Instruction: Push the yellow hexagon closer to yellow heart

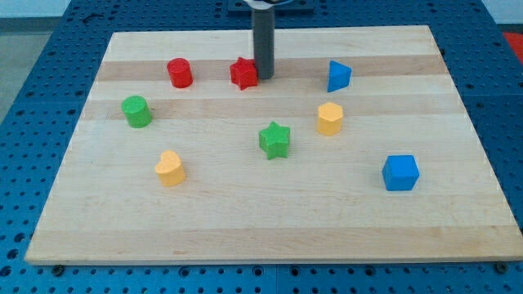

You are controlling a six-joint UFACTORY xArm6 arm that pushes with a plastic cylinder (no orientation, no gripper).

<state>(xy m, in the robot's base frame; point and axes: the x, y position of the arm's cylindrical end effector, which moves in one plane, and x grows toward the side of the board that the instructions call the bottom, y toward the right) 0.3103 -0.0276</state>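
You have a pale wooden board lying on a blue perforated bench, whose rows of small holes show on every side of the board; past the view's top edge a strip of grey floor is just visible. Starting at the view's left: a green cylinder stands near the board's left edge, with the yellow heart below and a little right of it. Up from those, a red cylinder. Next, a red star-like block, and just beside it on its right, my tip, the lower end of a dark upright rod that comes down from the view's top; touching or a hair apart, you cannot tell. No fingers on this rig, so nothing to spread or pinch. A green star sits near the board's middle. The yellow hexagon stands up and right of that star, well apart from the yellow heart, with the green star roughly between them. Above the hexagon, a blue block, shape unclear. Farthest right and lower, a blue cube.
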